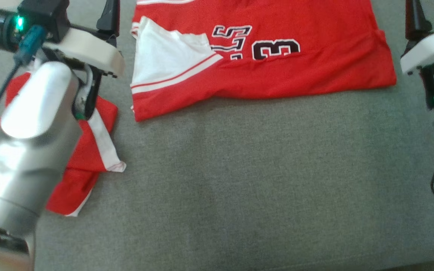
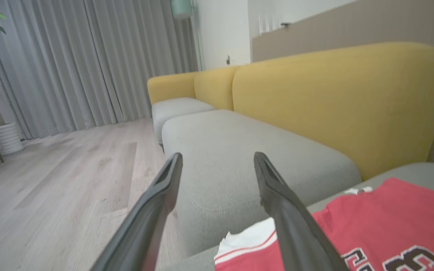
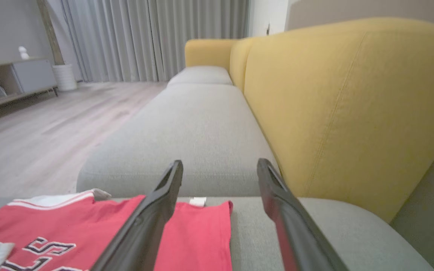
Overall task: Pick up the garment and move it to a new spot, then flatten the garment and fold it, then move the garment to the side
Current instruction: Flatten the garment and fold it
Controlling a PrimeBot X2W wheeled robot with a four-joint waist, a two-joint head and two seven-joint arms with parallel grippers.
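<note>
A red jersey point(image 1: 277, 75) with black-and-white numbers lies folded on the grey seat cushion point(image 1: 239, 188), one white-trimmed sleeve turned over at its left end. My left gripper point(image 1: 89, 17) hovers to the left of it, open with nothing between its fingers point(image 2: 217, 158); the jersey's corner point(image 2: 382, 218) sits lower right in the left wrist view. My right gripper point(image 1: 433, 15) hangs off the jersey's right edge, also open and empty point(image 3: 220, 163), above the jersey's hem point(image 3: 89, 226).
A second red-and-white garment point(image 1: 89, 158) lies crumpled beneath my left forearm. The yellow backrest point(image 2: 333, 105) runs behind the seat. Wooden floor point(image 2: 51, 188), a plant pot point(image 2: 8, 137) and a low cabinet point(image 3: 13, 75) lie beyond the sofa's front edge.
</note>
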